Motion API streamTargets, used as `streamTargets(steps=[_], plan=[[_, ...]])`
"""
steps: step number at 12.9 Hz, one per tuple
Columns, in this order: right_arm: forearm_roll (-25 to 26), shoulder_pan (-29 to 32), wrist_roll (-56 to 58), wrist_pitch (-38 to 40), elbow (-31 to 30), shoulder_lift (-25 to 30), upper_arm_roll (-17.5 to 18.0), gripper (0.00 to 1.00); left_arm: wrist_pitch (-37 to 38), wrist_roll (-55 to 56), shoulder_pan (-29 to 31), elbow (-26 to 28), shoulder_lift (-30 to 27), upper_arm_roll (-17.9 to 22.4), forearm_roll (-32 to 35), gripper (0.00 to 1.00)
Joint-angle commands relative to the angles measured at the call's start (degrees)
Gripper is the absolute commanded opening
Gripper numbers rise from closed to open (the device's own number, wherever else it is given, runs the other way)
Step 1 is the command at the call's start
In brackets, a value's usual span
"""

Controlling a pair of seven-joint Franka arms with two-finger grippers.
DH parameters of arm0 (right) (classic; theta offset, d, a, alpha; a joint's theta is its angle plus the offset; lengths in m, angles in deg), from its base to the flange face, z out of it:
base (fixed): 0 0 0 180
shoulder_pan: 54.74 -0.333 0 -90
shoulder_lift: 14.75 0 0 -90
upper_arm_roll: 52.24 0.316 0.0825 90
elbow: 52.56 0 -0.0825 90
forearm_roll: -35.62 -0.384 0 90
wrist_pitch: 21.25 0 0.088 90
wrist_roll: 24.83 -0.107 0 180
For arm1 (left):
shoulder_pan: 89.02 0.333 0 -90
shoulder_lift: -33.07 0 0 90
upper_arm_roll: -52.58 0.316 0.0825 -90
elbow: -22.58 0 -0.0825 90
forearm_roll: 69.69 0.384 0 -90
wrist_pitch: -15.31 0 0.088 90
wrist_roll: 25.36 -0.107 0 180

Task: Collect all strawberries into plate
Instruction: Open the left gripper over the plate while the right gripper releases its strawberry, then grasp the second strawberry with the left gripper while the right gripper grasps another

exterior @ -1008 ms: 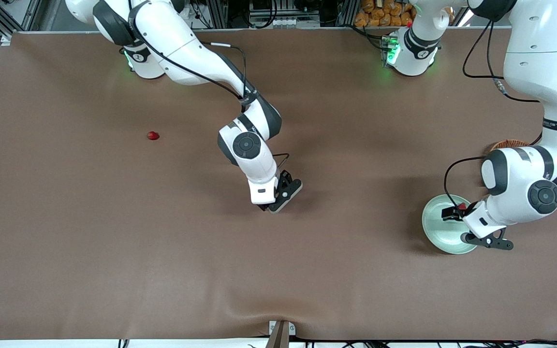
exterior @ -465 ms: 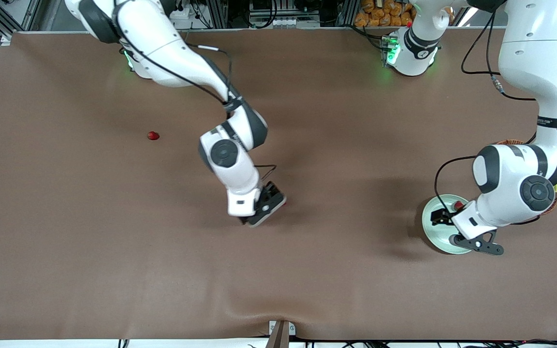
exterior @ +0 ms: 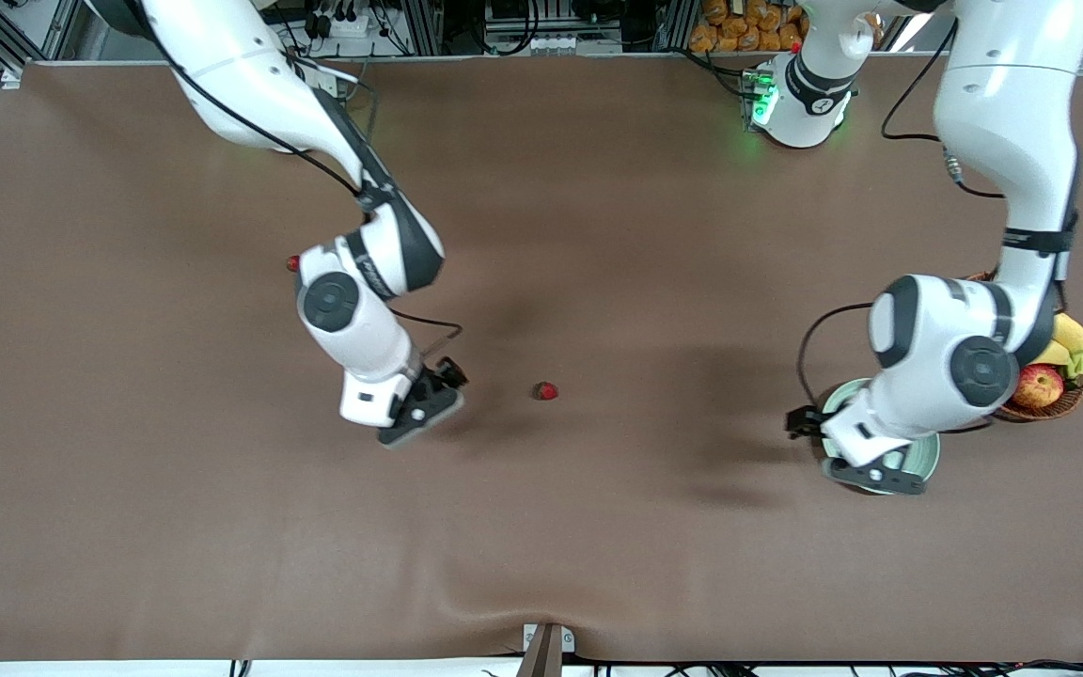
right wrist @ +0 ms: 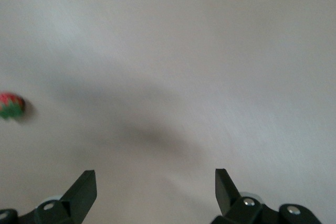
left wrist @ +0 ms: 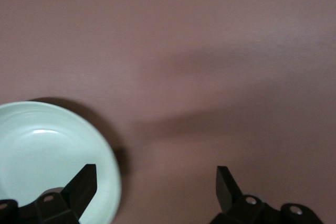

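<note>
One strawberry lies on the brown table near the middle; in the right wrist view this strawberry sits off to one side of the fingers. My right gripper hangs open and empty over bare table, beside that berry on the side of the right arm's end. A second strawberry peeks out from the edge of the right forearm. The mint-green plate is mostly covered by my left arm. My left gripper is open and empty over the plate's rim.
A brown wicker basket stands beside the plate toward the left arm's end, holding an apple and yellow fruit. A small metal bracket sits at the table's near edge.
The right gripper has swung away from the middle strawberry toward the right arm's end, leaving the berry bare on the table. The left gripper has slid across the plate to its rim, uncovering the basket.
</note>
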Motion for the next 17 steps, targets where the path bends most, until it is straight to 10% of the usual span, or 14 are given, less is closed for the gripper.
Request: streamTargets(steps=[1,11,17], plan=[[0.1,5.1,0.0,0.1,-14.9,10.4,1.0,1.0,1.4,9.5,-6.7,-1.2,-0.5,0.5,1.1,1.0],[-0.5,13.4,-0.3,31.9,-18.4,15.8,1.0,1.0,1.3,28.3,-24.2,-5.9,3.9,0.6,1.0,1.0],[0.2,18.5,0.3,27.7,-27.7,15.8,0.9,1.0,-12.1,28.8,-27.8,-6.2,8.2,0.6,1.0,1.0]])
